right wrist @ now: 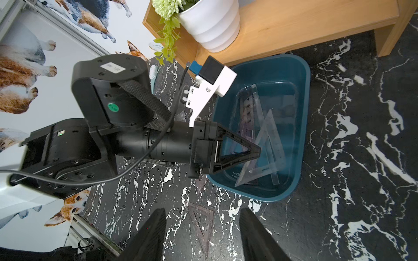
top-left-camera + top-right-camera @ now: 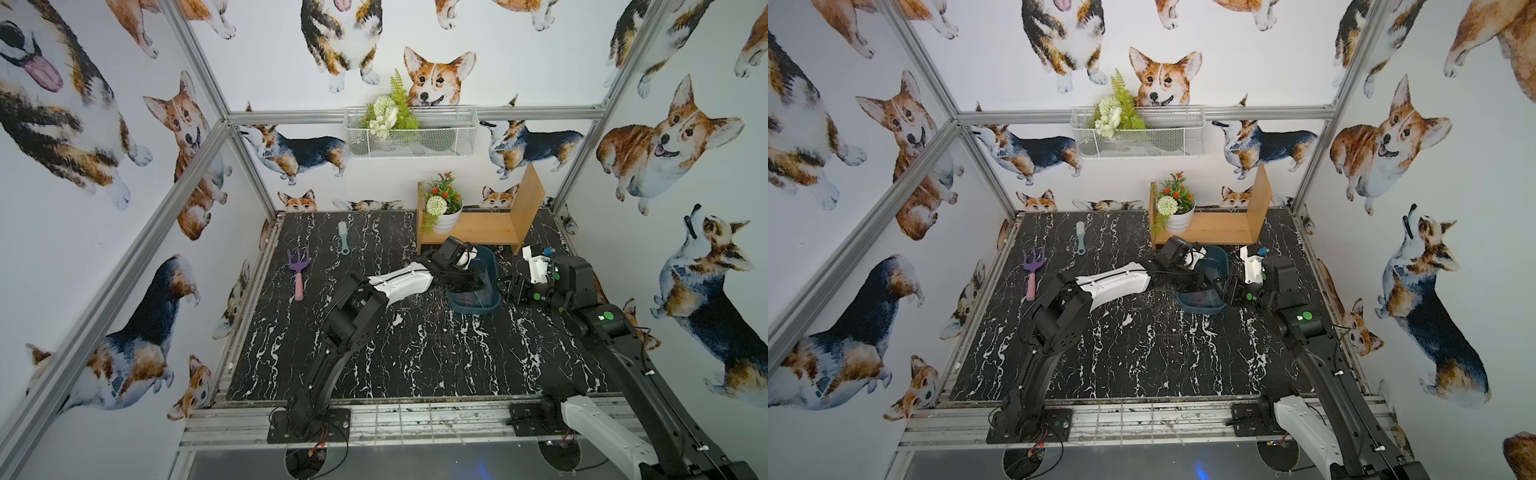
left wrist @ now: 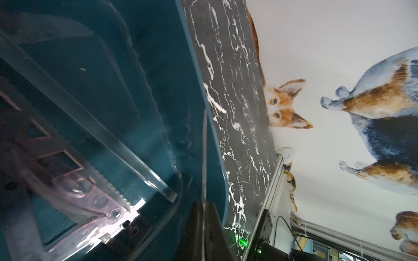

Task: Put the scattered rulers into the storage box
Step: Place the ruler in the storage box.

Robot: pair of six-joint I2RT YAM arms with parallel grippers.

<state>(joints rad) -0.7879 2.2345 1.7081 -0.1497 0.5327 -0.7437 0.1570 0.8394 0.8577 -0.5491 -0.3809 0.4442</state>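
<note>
Working the drop-off step, by the look of it: reaching into the dark teal-blue rectangular plastic storage box (image 1: 303, 135) with the left pincer (image 1: 257, 151), clamped tight on what appears to be a clear triangular plastic set square (image 1: 262, 169) and holding it tilted over the box floor. Finding that box toward the back right corner of the black marbled surface (image 2: 374, 353), just in front of the low wooden shelf (image 2: 478, 228), and inside it a long clear straight ruler (image 3: 90, 126) and a purple-tinted ruler (image 3: 95, 196). Hovering the right pincer (image 1: 202, 211) beside the box wall facing the right edge, about half spread and gripping nothing, away from a dark purple-tinted triangular set square (image 1: 202, 226) lying flat on the surface. Judging the task well along but unfinished, with at least that piece waiting outside. Calling next for parting the left jaws, letting the held square settle, and lifting clear without dragging the stacked rulers; then bringing the right fingers (image 1: 255, 235) astride the flat square, probably awkward to pinch given its thinness.
</note>
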